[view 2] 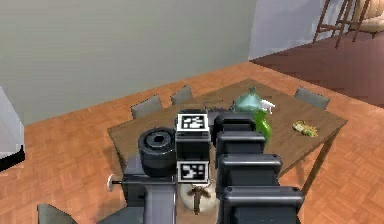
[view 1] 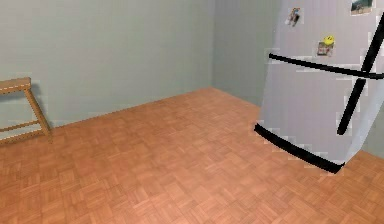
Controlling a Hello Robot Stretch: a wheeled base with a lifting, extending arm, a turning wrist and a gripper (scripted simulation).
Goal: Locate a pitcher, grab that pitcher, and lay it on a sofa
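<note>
Nearest the camera, the dark arm (view 2: 245,175) is standing up from the bottom edge of the arm side view, just right of the middle, with two white marker squares (view 2: 192,122) at its far end. The jaws are sitting left of those squares, low in the frame. I cannot tell how wide they are standing or whether they are holding anything.

Beyond the arm, a wooden table (view 2: 285,108) is stretching across the middle of the frame, with grey chairs (view 2: 147,105) along its far side. What looks like the pitcher (view 2: 250,102), pale green, is standing on it just right of centre. A brighter green thing (view 2: 263,122) is sitting beside it and a small yellowish thing (view 2: 305,127) farther right.

By my reading, the locating is looking done: the pitcher is lying within the arm's side of the robot. The grab is not confirmed, and finding a sofa and laying the pitcher on it are both remaining.

While the arm side view is giving the table and arm, the forward view is offering different ground. A pale fridge (view 1: 320,85) is standing at the right, bare parquet floor (view 1: 150,150) is running through the middle, and a low wooden stand (view 1: 20,105) is sitting at the left edge.
</note>
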